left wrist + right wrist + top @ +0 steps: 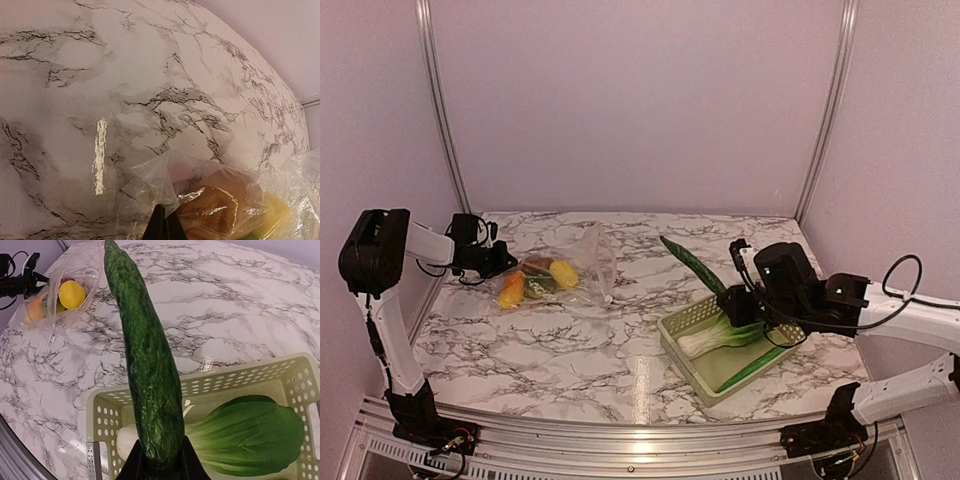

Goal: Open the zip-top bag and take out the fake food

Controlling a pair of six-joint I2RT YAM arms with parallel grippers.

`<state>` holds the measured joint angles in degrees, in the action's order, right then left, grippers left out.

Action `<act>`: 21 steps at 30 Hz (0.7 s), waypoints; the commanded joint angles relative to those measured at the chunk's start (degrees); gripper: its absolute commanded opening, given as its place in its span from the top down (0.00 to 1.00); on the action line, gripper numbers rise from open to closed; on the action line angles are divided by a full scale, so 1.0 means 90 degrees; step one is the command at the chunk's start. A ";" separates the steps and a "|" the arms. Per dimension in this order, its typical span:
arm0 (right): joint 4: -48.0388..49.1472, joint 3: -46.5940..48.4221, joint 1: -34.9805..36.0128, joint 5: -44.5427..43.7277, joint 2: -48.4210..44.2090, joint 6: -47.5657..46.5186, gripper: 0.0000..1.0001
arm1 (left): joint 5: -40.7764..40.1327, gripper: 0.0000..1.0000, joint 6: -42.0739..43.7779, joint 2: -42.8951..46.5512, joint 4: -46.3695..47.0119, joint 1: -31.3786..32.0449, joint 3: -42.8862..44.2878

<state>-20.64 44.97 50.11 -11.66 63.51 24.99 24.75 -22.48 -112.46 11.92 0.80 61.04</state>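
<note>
Basket [692,314] of pale yellow-green lattice sits nearest, on the right side of the marble desk [570,350]. A bok choy [715,338] lies in it, white stem toward the left and leaves toward the right arm. Right jaws, above the basket's far right part, are closed partway on the butt end of the dark green cucumber [692,263] and hold it firmly. Its long axis slants away from the jaws, tip pointing to the far left, clear of the desk. Farther back and left, the zip-top bag [590,255] lies crumpled on the desk, long axis roughly left to right. It holds a yellow lemon [563,273], an orange-yellow fruit [510,291] and a brown potato [534,264]. Left jaws are fully shut, pinching the clear plastic at the bag's left end, near the potato.
</note>
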 commanded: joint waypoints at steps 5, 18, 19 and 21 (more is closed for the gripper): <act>-0.1331 -0.0434 0.1594 -0.2192 -0.0563 0.3566 1.00 | 0.0010 1.00 -0.0097 -0.0050 0.0171 -0.0040 -0.0017; -0.5136 0.0693 0.3835 -0.3928 0.1128 0.9560 1.00 | 0.0107 1.00 -0.0046 -0.0014 0.0130 -0.0245 0.0001; -0.5413 0.0769 0.3920 -0.3991 0.1198 1.0044 1.00 | 0.0111 1.00 -0.0043 -0.0030 0.0138 -0.0245 -0.0004; -0.5671 0.0765 0.3963 -0.4052 0.1175 1.0365 1.00 | 0.0134 1.00 -0.0079 -0.0051 0.0196 -0.0245 -0.0031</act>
<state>-58.39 49.08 84.14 -40.69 73.71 95.98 25.45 -23.18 -112.46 12.82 -1.15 61.01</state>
